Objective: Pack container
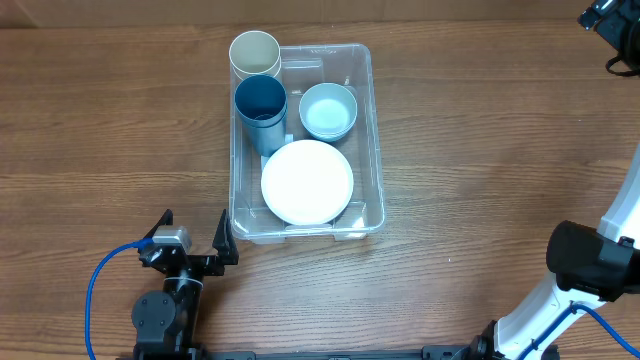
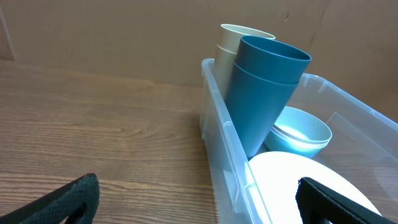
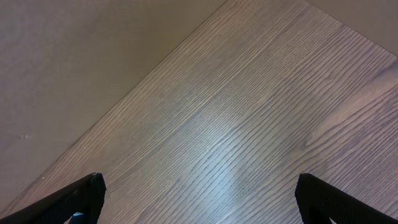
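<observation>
The clear container [image 1: 375, 130] stands in the middle of the table. It holds a white plate [image 1: 307, 181] at the near end, stacked light blue bowls [image 1: 328, 108], stacked dark blue cups [image 1: 261, 100] and a cream cup [image 1: 255, 52] at the far left corner. My left gripper [image 1: 197, 225] is open and empty, low beside the container's near left corner. In the left wrist view my left gripper [image 2: 199, 199] faces the container wall [image 2: 217, 143], with the blue cups [image 2: 264, 93], cream cup [image 2: 227, 46], bowls [image 2: 301, 127] and plate [image 2: 298, 180] behind it. My right gripper [image 3: 199, 193] is open over bare wood.
The right gripper [image 1: 610, 15] sits at the far right corner of the table, far from the container. The right arm's base [image 1: 590, 262] is at the near right. A blue cable [image 1: 95, 290] loops beside the left arm. A brown wall borders the table's far edge.
</observation>
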Robot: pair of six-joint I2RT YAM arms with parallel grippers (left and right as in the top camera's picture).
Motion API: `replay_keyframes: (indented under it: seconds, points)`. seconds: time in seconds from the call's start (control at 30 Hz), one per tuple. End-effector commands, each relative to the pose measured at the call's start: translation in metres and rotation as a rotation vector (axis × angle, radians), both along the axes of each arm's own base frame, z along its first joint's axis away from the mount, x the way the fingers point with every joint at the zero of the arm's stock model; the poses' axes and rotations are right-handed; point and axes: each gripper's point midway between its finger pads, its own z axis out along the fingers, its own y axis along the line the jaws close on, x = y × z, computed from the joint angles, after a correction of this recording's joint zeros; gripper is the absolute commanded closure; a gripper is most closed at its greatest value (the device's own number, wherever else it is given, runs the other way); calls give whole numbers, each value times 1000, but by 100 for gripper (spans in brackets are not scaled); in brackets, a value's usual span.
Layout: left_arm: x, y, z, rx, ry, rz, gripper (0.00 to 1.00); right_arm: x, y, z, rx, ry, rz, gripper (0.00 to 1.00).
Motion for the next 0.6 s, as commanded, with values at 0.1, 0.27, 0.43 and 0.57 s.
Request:
replay_keyframes:
  seconds: [0.1,0.27,0.43,0.57]
  points:
    - [0,3,0,7,-6,19,0,1,1,5,-5,-16,-7,0]
    - [0,3,0,7,-6,19,0,8,28,8,-7,-23,53,0]
    - [0,3,0,7,-6,19,0,-4,117,53,-23,-128,244,0]
    - [0,3,0,7,-6,19,0,-34,156,94,-134,-212,283,0]
